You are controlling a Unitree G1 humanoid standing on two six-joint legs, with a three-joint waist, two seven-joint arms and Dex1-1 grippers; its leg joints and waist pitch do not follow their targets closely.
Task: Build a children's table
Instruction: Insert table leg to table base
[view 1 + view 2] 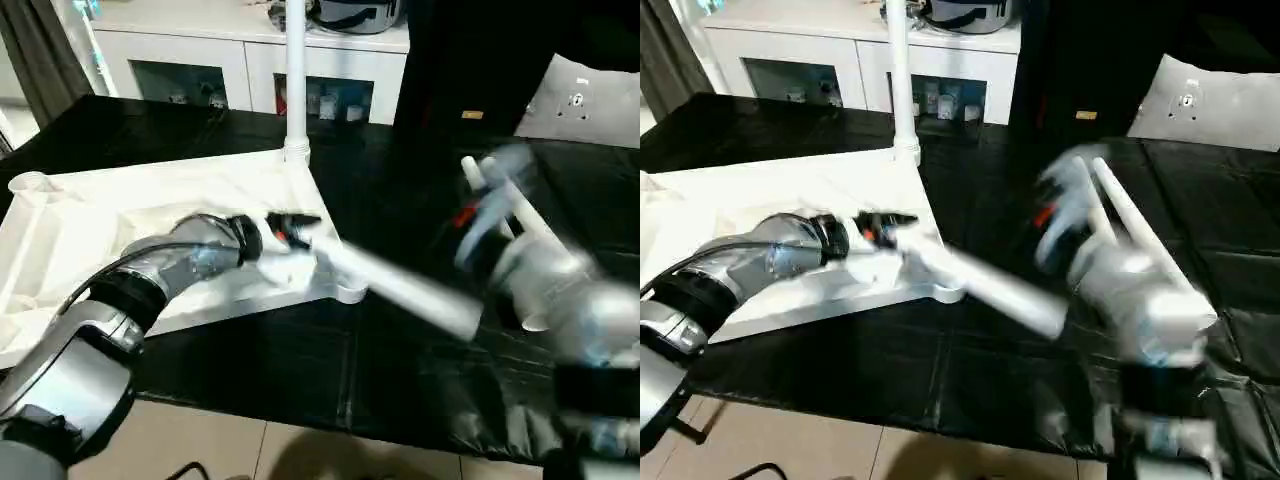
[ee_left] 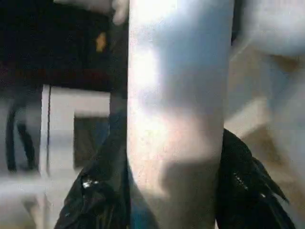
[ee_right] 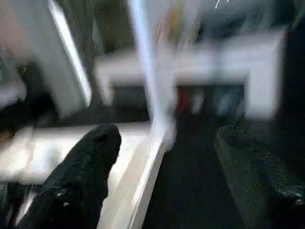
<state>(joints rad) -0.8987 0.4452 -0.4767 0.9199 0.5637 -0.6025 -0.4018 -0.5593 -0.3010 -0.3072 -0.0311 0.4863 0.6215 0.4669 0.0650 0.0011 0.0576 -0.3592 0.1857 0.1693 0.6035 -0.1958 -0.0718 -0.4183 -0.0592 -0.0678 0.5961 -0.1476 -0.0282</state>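
Meanwhile left fingers [image 1: 300, 232] clamp a leg [image 1: 400, 285] at the tabletop [image 1: 110, 215] edge; right fingers [image 3: 90, 162] spread apart.

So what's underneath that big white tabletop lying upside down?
The tabletop rests on a black surface, which shows on all sides of it. One leg stands upright in its far corner socket. Whatever lies directly beneath the top is covered.

The right end effector [image 1: 490, 205] is smeared by motion blur. The upright leg [image 1: 296, 75] is cut off by the top edge. The cabinet's [image 1: 240, 60] contents are too small to tell.
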